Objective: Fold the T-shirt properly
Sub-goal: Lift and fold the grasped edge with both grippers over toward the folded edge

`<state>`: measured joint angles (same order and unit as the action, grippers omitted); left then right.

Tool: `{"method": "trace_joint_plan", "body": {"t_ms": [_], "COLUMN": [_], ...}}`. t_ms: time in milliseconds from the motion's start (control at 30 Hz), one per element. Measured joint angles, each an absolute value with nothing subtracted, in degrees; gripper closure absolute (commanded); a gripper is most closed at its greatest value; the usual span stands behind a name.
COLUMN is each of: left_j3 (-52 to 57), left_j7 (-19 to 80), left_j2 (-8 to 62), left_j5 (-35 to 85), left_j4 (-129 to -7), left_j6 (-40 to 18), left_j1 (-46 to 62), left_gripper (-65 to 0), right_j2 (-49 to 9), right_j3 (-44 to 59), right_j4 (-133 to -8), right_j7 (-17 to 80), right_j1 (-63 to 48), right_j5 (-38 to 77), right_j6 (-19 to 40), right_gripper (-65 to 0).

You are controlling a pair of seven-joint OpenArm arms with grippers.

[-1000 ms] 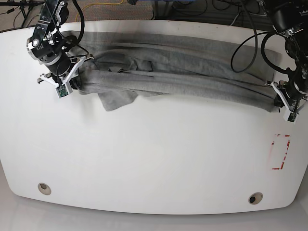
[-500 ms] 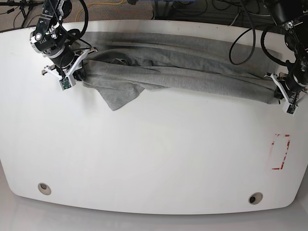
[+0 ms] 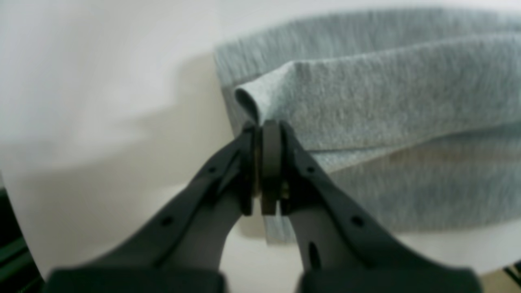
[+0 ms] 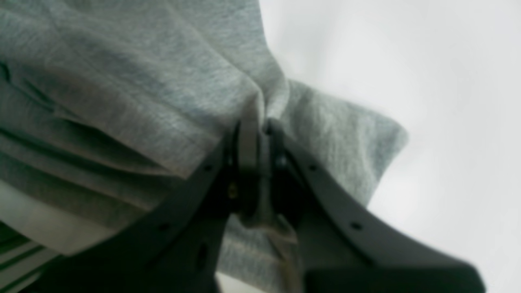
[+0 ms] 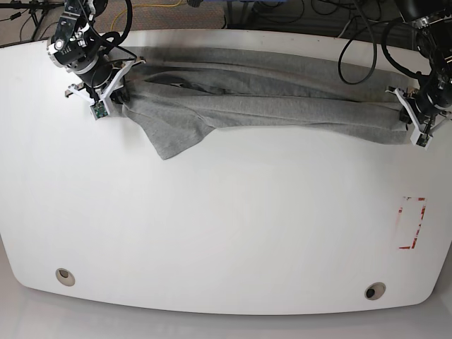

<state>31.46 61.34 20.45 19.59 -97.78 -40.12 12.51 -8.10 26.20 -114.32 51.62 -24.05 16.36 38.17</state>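
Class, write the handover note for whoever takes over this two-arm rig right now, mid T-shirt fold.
Left gripper: shut on an edge of the T-shirt.
Right gripper: shut on bunched cloth at the shirt's other end.
T-shirt: stretched in a long band along the far side of the white table, one sleeve hanging out toward the front near the right arm.
Done: a lengthwise fold is under way, both ends held.
Left: lay the band flat, tuck in the loose sleeve, fold it across, release.
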Motion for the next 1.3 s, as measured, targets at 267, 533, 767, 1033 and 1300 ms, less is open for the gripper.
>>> {"method": "trace_joint_plan", "body": {"t_ms": [267,533,767,1033,1300], "left_j3": [31.4,31.3,29.9,29.3,28.7], "left_j7": [61.5,61.3,61.3,60.9,61.3], "left_j2": [21.2,21.4,22.3,22.3,22.3], "left_j5": [19.6,19.6,16.0,15.6,14.6], "left_j4": [-97.8,-97.7,-97.7,-97.0,-95.2], "left_j6": [-40.1,-40.1,-40.1,-40.1,-40.1], "left_j1": [13.5,13.7,14.6,14.6,14.7], "left_gripper": [0.0,0.0,0.0,-8.8,-29.4], "right_j2": [-8.3,-8.3,-9.4,-9.8,-9.7], "right_j3": [26.2,26.2,26.2,26.2,26.2], "right_j4": [-114.3,-114.3,-114.3,-113.0,-113.1], "right_j7": [51.5,51.5,51.4,51.3,51.5], "right_j1": [-25.1,-25.6,-26.4,-27.3,-27.4], "right_j5": [15.9,15.9,16.2,16.4,15.3], "right_j6": [38.2,38.2,38.2,38.2,38.0], "right_gripper": [-3.5,-3.5,-3.6,-12.7,-53.6]}}
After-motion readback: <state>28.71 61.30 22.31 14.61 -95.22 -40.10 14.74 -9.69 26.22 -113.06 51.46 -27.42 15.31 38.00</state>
